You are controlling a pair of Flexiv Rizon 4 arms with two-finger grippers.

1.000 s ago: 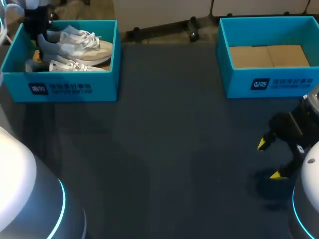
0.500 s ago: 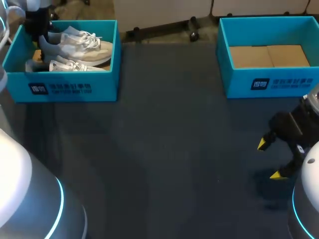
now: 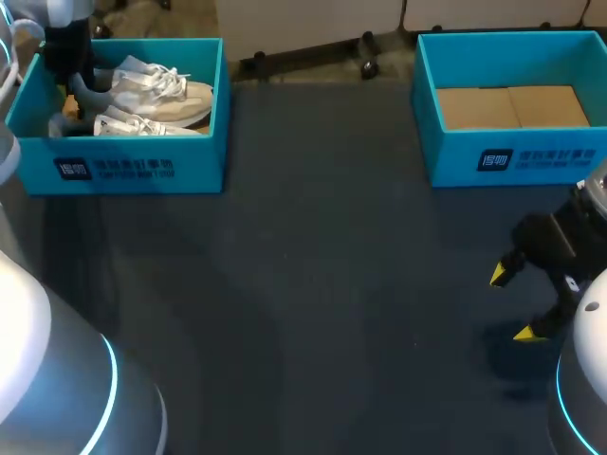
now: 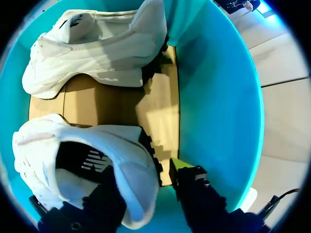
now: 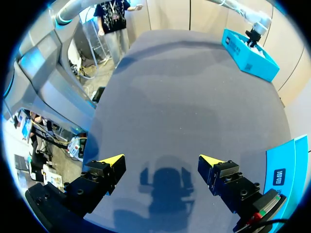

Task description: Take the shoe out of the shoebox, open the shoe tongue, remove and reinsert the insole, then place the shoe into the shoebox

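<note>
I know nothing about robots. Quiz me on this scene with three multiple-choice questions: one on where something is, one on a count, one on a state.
1. Where are the white shoes?
A. On the bare table
B. In the right shoebox
C. In the left shoebox

2. How many shoes are in view?
A. One
B. Two
C. Three

3. What is the state of the right gripper?
A. Open, holding nothing
B. Shut on a shoe
C. Shut on an insole

Answers:
1. C: the head view shows them inside the box at the robot's left.
2. B: the left wrist view shows two shoes lying side by side on the box's cardboard floor.
3. A: its yellow tips stand wide apart, with only dark table between them.
</note>
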